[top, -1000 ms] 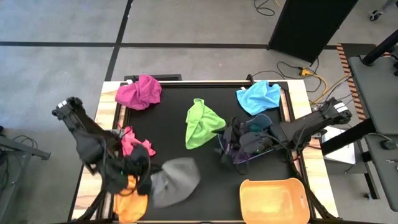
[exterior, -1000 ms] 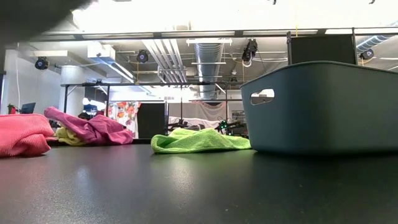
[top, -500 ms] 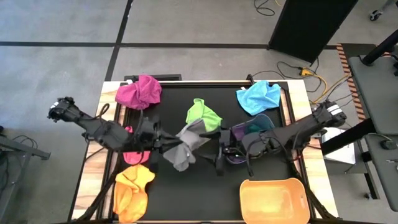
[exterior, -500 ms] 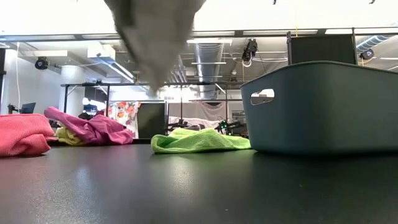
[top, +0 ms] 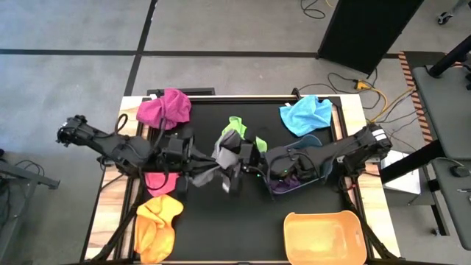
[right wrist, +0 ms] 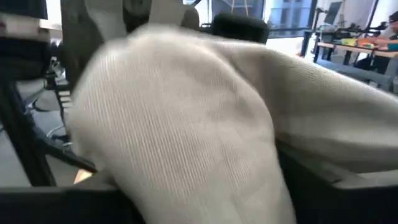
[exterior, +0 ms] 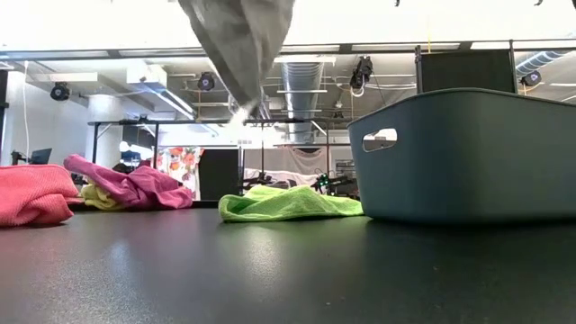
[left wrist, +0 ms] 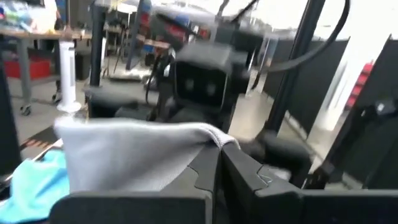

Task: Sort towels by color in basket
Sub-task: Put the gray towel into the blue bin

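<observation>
Now that left gripper [top: 197, 160] has lifted grey towel [top: 224, 156] to right gripper [top: 246, 158]: handover begun; left fingers clamped on it, right's unclear.

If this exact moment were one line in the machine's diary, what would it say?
step: mid-air handover | left claw: shut on grey towel | right claw: at the towel, grip unclear | dark basket: not reached

floor [top: 73, 29]: we are seeing grey concrete crossed by dark lines | ceiling [exterior: 297, 76]: ducts are running under bright lights | cabinet [top: 368, 26]: standing black beyond the table | cables [top: 368, 88]: trailing yellow beside it
</observation>
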`<act>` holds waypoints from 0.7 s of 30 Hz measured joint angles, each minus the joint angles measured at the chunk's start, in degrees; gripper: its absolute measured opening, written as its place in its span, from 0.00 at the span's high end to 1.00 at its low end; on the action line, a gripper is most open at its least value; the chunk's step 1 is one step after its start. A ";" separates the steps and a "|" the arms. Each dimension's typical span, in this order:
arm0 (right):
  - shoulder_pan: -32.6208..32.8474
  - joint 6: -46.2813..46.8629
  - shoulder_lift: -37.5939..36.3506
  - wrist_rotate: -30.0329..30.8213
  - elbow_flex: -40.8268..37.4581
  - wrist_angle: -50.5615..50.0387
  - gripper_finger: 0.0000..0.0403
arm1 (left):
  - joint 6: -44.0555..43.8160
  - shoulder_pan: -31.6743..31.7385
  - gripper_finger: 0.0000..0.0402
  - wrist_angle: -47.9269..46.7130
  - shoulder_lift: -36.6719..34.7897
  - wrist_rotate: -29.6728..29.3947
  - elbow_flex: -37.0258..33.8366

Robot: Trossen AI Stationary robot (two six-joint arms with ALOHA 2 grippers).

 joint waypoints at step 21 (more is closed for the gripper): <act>-5.62 20.81 -4.56 5.32 14.41 -69.82 0.97 | -19.28 -0.74 0.83 -77.44 -2.58 -1.96 23.50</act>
